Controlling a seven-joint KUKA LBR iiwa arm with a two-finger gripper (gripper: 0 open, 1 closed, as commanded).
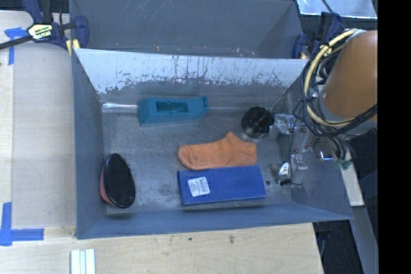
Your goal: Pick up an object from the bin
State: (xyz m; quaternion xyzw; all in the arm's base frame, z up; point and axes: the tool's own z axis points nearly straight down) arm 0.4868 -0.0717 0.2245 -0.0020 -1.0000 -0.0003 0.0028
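The grey metal bin [192, 22] has sloping walls and a scuffed, flat floor with five loose things spread thinly across it. The largest is a flat blue box with a white label [221, 186], lying along the near wall's foot. Above it and just touching it is a limp orange sock [217, 153]. A teal plastic block [172, 109] lies along the far wall, and a black oval brush with a red edge [117, 180] sits in the near left corner. A small black round thing [256, 121] lies to the right.

The gripper [286, 172] hangs low by the right wall, just beside the box's right end and below the round thing. I cannot tell whether it is parted or closed.

Nothing appears to be held, so I judge the pick has not been made. The sock has the most open floor around it, while the box and the block hug walls.
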